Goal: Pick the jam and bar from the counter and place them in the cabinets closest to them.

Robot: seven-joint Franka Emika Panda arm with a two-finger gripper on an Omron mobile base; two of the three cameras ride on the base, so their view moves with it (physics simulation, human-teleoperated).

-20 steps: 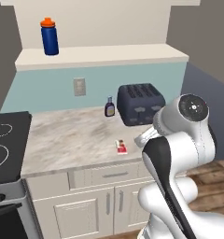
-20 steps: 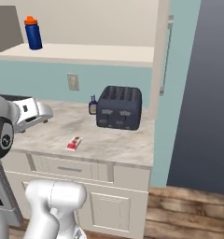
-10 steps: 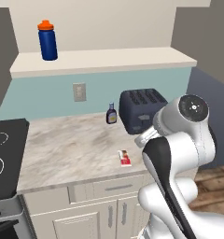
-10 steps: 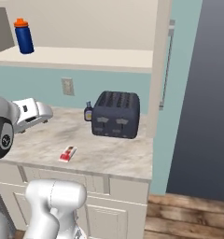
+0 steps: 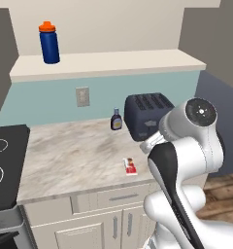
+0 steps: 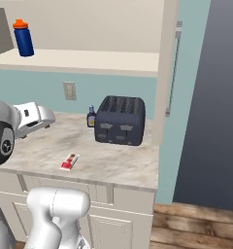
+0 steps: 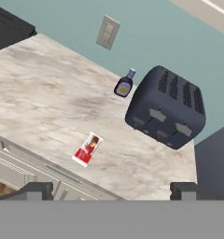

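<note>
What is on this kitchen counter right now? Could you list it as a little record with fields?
counter: beige marble top
snack bar: flat red and white packet, lying near the front edge
toaster: dark, at the back right
small bottle: brown, yellow label, just left of the toaster
shelf: holds a blue bottle with orange cap
claw: above the front edge, open, holding nothing
jam jar: not seen here

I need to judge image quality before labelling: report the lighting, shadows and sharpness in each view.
Left base view: even, flat light, no glare; the toaster edges look slightly soft. Right base view: soft shade under the shelf, the bar small but readable. Hand view: sharpest, marble veins on the counter crisp, no shadow under the brown bottle.
</note>
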